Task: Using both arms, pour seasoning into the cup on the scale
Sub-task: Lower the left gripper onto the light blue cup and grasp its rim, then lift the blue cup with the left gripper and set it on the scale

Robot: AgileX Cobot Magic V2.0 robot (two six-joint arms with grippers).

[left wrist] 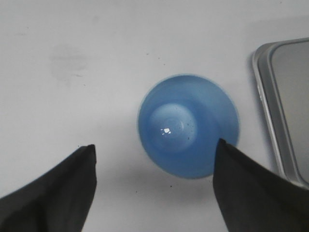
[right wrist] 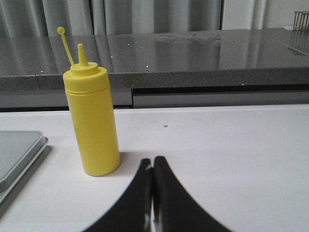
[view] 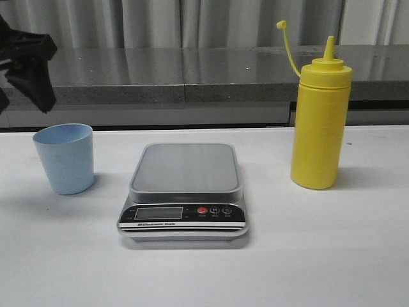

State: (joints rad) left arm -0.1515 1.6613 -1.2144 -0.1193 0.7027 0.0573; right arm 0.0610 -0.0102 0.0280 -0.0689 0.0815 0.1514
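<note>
Three task items stand on the white tabletop (view: 358, 256), in a row across the front view. On the robot's left stands the cup (view: 64, 157), light blue and upright, mouth up. At the middle lies the scale (view: 184, 190), its grey platform bare and its display and red button (view: 202, 210) facing the camera. On the right stands the seasoning bottle (view: 320, 121) — tall, yellow, upright, its cone nozzle uncovered and the small cap (view: 281, 24) sticking up on its thin tether. Cup and bottle are each apart from the scale.

From the left wrist view the left pincer (left wrist: 154, 164) hangs over the cup (left wrist: 188, 124), looking straight down into it; its two fingers (left wrist: 63, 188) are spread wide, released, gripping nothing, and one sits over the cup's rim in the picture. The scale's edge (left wrist: 270, 111) shows just beside the cup.

In the right wrist view the right pincer (right wrist: 153, 166) is clenched — its fingertips meet with nothing between them. It is well above the tabletop, near the bottle (right wrist: 91, 121) but apart from it.
</note>
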